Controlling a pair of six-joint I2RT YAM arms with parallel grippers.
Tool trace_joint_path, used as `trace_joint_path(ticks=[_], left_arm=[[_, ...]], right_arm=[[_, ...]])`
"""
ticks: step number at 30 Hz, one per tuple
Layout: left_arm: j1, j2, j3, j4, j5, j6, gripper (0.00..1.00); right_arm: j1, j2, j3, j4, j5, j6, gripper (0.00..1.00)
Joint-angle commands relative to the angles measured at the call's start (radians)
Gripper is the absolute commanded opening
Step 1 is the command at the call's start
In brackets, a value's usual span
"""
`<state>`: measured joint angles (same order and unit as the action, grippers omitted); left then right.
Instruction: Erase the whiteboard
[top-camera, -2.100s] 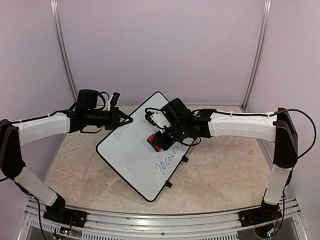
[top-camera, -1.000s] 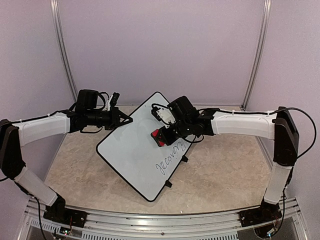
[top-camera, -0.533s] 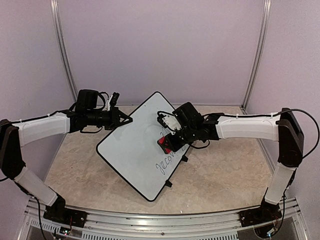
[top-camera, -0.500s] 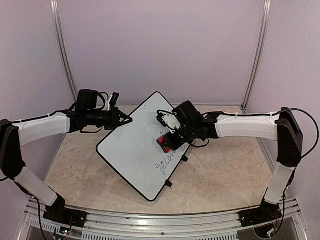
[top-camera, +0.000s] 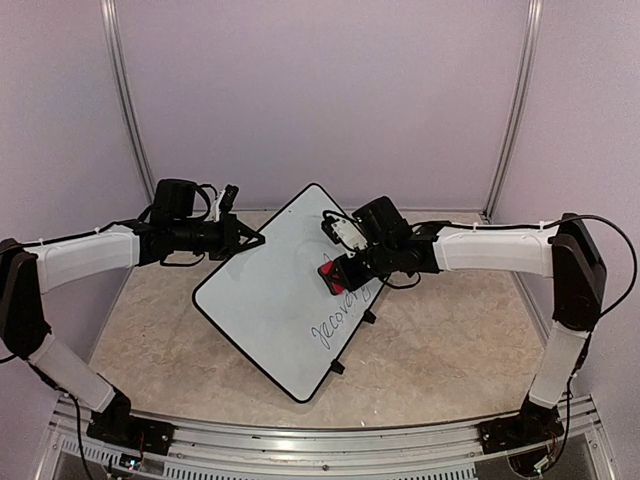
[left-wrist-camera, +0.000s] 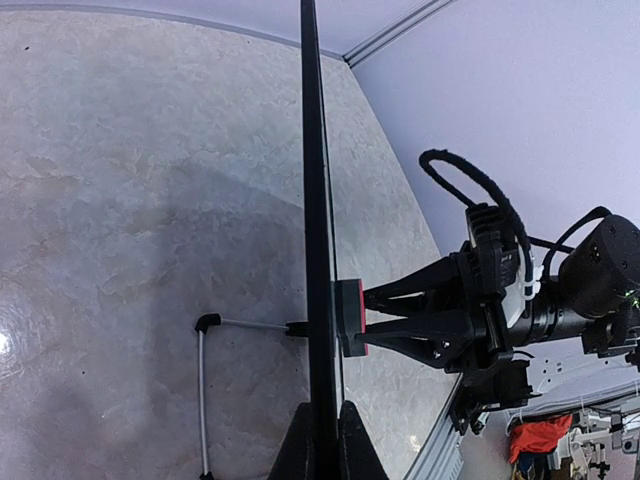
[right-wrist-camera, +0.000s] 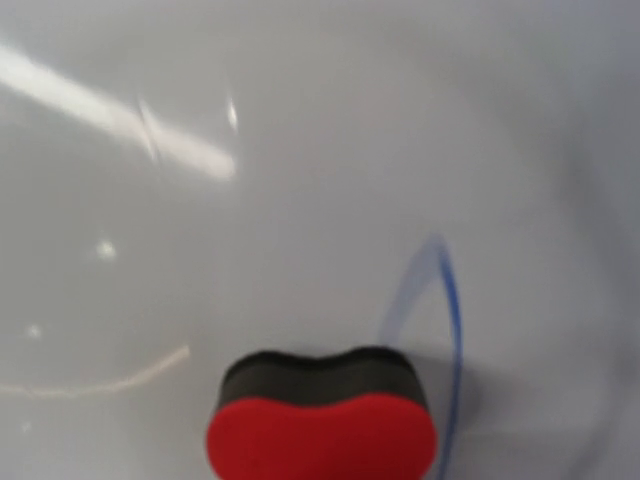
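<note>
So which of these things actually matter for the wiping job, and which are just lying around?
In the job: whiteboard, its handwriting, red eraser, left gripper clamping the board's edge, right gripper holding the eraser.
Just there: marbled tabletop, purple walls.

The left arm (top-camera: 90, 255) and the right arm (top-camera: 495, 250) both wore smooth white shells over their long links, with bulky black housings at elbow and wrist. A thin black lead (top-camera: 610, 226) looped out from the right elbow, and a braided cable (left-wrist-camera: 470, 180) arched over the right wrist, seemingly cinched by white zip ties (left-wrist-camera: 527, 285). The right gripper (left-wrist-camera: 365, 320) tapered into two slim black fingers
</note>
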<state>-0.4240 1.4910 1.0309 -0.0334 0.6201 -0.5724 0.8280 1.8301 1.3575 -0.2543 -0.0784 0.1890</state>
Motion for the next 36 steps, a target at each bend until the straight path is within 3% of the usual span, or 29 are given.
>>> trace_joint_path(ticks=[1, 5, 15, 28, 36], left_arm=[[-0.007, -0.019, -0.017, 0.061, 0.033, 0.08, 0.0], [-0.006, -0.018, -0.018, 0.061, 0.032, 0.08, 0.0], [-0.008, -0.017, -0.02, 0.058, 0.026, 0.082, 0.0], [-0.005, -0.017, -0.019, 0.062, 0.032, 0.08, 0.0], [-0.006, -0.017, -0.02, 0.063, 0.032, 0.08, 0.0]], right_arm=[[-0.006, -0.051, -0.117, -0.023, 0.007, 0.028, 0.21], [-0.006, -0.06, -0.114, -0.024, 0.014, 0.023, 0.21], [-0.006, 0.041, 0.108, -0.071, 0.011, -0.011, 0.21], [-0.002, -0.082, -0.108, -0.02, -0.033, 0.034, 0.21], [0.007, -0.031, 0.022, -0.03, -0.015, 0.02, 0.21]])
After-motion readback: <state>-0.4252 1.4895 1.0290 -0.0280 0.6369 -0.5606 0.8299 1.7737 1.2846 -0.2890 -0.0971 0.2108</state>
